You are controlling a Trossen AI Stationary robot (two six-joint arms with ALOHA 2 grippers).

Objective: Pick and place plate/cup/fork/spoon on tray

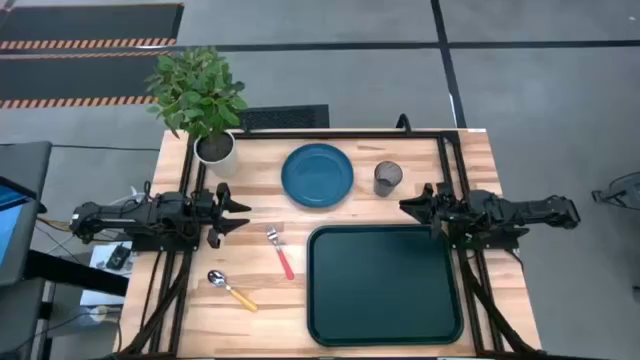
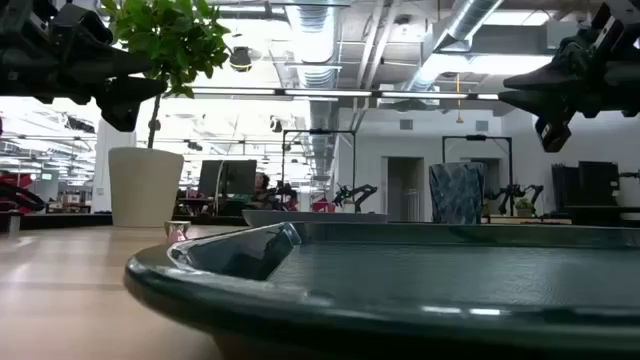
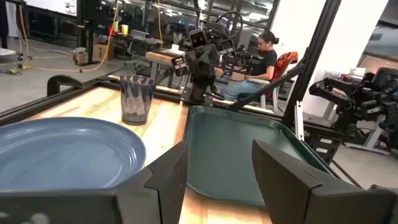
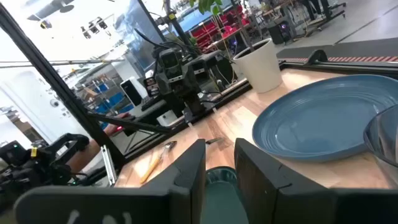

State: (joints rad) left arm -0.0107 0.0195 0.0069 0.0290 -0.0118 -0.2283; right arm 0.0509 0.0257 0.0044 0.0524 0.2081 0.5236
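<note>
The teal-blue plate lies flat at the table's far middle, with the smoky cup upright to its right. The red-handled fork and the orange-handled spoon lie flat left of the dark green tray, which sits at the near right. My left gripper hovers open at the table's left, pointing right. My right gripper hovers open at the right, above the tray's far right corner, pointing left. Both are empty.
A white pot with a green plant stands at the far left corner. Black frame rails run along the table's sides and far edge. A person sits beyond the table. Bare wood lies between the plate and the tray.
</note>
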